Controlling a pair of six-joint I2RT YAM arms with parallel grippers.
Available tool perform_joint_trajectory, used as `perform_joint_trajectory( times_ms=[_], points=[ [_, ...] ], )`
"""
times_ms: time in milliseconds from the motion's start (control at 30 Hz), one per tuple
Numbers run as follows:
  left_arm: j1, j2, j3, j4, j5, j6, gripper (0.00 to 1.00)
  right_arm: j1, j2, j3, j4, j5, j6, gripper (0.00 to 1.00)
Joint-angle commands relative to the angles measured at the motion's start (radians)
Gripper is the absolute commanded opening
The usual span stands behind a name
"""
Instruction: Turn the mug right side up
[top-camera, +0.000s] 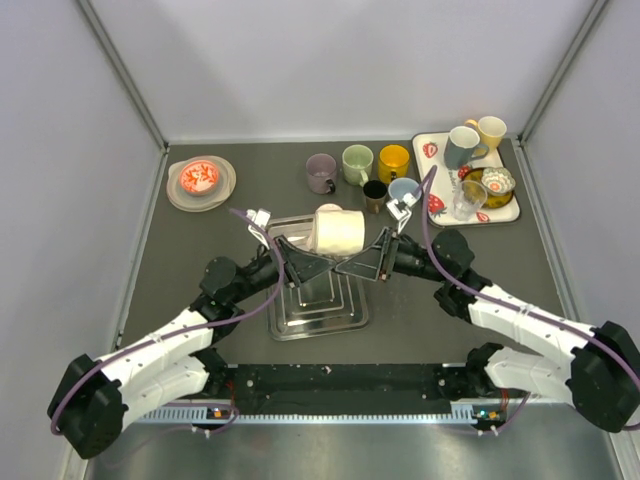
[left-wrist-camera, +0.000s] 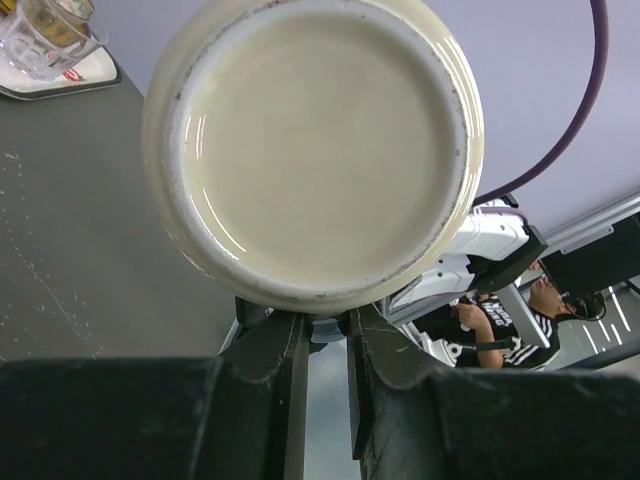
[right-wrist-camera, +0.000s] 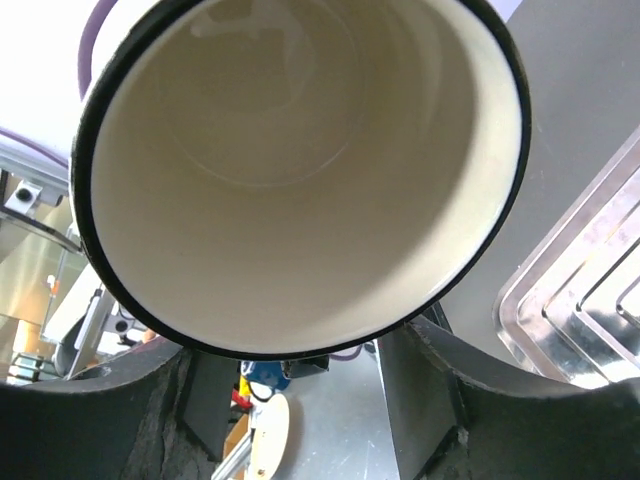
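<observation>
Left claw pinches mug sideways above tray; right claw wide at rim.

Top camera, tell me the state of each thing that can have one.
cream mug, on its side, lifted over the metal tray
left gripper, shut on the cream mug
right gripper, open around its rim
purple mug, upright
green mug, upright
yellow mug beside it, upright
black cup, upright
blue mug, upright
glass, upright
grey mug, upright

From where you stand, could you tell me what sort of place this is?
Likely a robot lab cell: white walls around a dark table, a row of mugs and a steel tray.
</observation>
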Motion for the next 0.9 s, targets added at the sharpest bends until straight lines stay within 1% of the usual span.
perform_joint_trajectory(
  times_ms=[0,33,67,133,233,267,333,367,433,467,500,633,667,700,733,833,867],
  points=[
    [-0.014,-0.016,0.020,0.138,0.030,0.004,0.00,0.011,0.028,0.045,0.143,0.023,0.042,0.53],
    [-0.017,-0.016,0.020,0.138,0.033,0.004,0.00,0.011,0.034,0.045,0.165,0.022,0.047,0.51],
    [-0.018,-0.016,0.020,0.137,0.035,0.004,0.00,0.010,0.048,0.049,0.175,0.022,0.057,0.47],
    [-0.023,-0.017,0.018,0.137,0.040,0.006,0.00,0.011,0.056,0.054,0.184,0.022,0.063,0.43],
    [-0.029,-0.017,0.017,0.132,0.047,0.006,0.00,0.010,0.065,0.059,0.201,0.036,0.073,0.34],
    [-0.031,-0.017,0.015,0.132,0.047,0.006,0.00,0.011,0.067,0.059,0.207,0.040,0.073,0.30],
    [-0.034,-0.022,0.011,0.132,0.049,0.007,0.00,0.011,0.070,0.057,0.219,0.054,0.076,0.26],
    [-0.034,-0.020,0.009,0.132,0.050,0.009,0.00,0.011,0.071,0.057,0.225,0.059,0.080,0.21],
    [-0.035,-0.027,0.003,0.130,0.052,0.010,0.00,0.008,0.074,0.060,0.224,0.069,0.079,0.14],
    [-0.034,-0.030,0.000,0.130,0.052,0.016,0.00,0.011,0.074,0.066,0.219,0.072,0.074,0.05],
    [-0.035,-0.033,-0.003,0.126,0.050,0.016,0.00,0.011,0.073,0.068,0.194,0.080,0.071,0.01],
    [-0.035,-0.051,-0.012,0.085,0.040,0.041,0.00,0.011,0.047,0.079,0.092,0.115,0.012,0.00],
    [-0.035,-0.068,-0.014,0.072,0.027,0.055,0.04,0.011,0.024,0.085,0.065,0.123,-0.004,0.00],
    [-0.035,-0.074,-0.017,0.062,0.018,0.062,0.11,0.011,0.012,0.088,0.039,0.129,-0.021,0.00],
    [-0.035,-0.083,-0.020,0.040,0.004,0.070,0.13,0.011,0.001,0.092,-0.024,0.144,-0.056,0.00],
    [-0.035,-0.115,-0.037,0.032,-0.049,0.088,0.18,0.011,-0.045,0.111,-0.121,0.167,-0.111,0.00],
    [-0.035,-0.134,-0.041,0.032,-0.066,0.090,0.18,0.011,-0.059,0.117,-0.138,0.172,-0.119,0.00]
  ],
)
